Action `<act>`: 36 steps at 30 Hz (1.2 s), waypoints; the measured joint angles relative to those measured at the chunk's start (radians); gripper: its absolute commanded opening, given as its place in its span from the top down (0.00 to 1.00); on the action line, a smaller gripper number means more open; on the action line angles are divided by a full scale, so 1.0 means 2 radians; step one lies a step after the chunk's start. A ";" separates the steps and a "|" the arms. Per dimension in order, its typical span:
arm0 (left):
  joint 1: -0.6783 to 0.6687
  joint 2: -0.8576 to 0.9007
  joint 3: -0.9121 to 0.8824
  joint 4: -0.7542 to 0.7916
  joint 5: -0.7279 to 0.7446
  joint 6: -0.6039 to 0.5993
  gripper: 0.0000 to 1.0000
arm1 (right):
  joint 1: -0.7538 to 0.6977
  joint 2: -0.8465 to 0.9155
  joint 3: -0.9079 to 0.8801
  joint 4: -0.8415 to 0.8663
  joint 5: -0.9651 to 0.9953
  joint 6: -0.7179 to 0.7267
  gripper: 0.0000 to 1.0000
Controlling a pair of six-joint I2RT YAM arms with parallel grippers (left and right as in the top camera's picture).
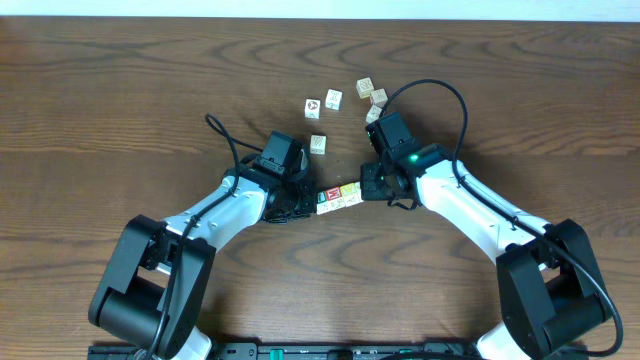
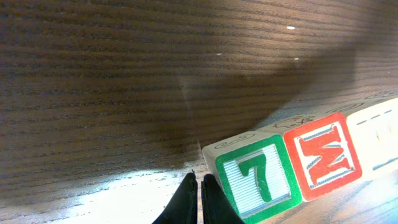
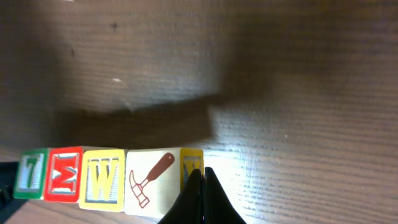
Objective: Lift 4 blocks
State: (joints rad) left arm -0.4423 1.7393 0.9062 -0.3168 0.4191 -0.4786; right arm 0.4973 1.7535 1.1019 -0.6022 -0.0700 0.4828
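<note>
The 4 blocks [image 1: 340, 198] form one straight row between my two grippers. In the right wrist view the row runs green block [image 3: 30, 174], red block [image 3: 63, 174], yellow-orange block [image 3: 102, 176], then white block [image 3: 152, 180] with a dark hammer picture. My right gripper [image 3: 200, 180] is shut, its tips pressed against the white block's end. My left gripper [image 2: 200, 186] is shut too, its tips against the end of the green block [image 2: 258, 180], with the red block [image 2: 323, 155] beside it. The row's shadow lies apart from it on the wood, so the row seems held off the table.
Several loose cream cubes lie beyond the grippers: one [image 1: 317, 144] close behind the left arm, two [image 1: 312, 105] [image 1: 333, 98] farther back, and a cluster [image 1: 372, 95] by the right arm's cable. Both arms [image 1: 230, 205] [image 1: 470, 205] slant in from the front edge.
</note>
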 measured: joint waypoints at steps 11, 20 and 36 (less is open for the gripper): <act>-0.003 0.000 0.000 -0.020 -0.003 0.006 0.93 | 0.013 0.000 -0.007 -0.029 -0.001 0.000 0.99; -0.003 0.000 0.000 -0.023 -0.005 0.008 0.93 | 0.017 0.000 -0.008 -0.041 0.000 0.000 0.99; -0.013 0.000 0.000 -0.026 0.009 0.020 0.92 | 0.021 0.000 -0.008 -0.073 0.020 0.000 0.99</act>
State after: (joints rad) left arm -0.4679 1.7393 0.9062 -0.3691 0.4366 -0.4389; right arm 0.5388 1.7535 1.0851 -0.7475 -0.0307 0.4820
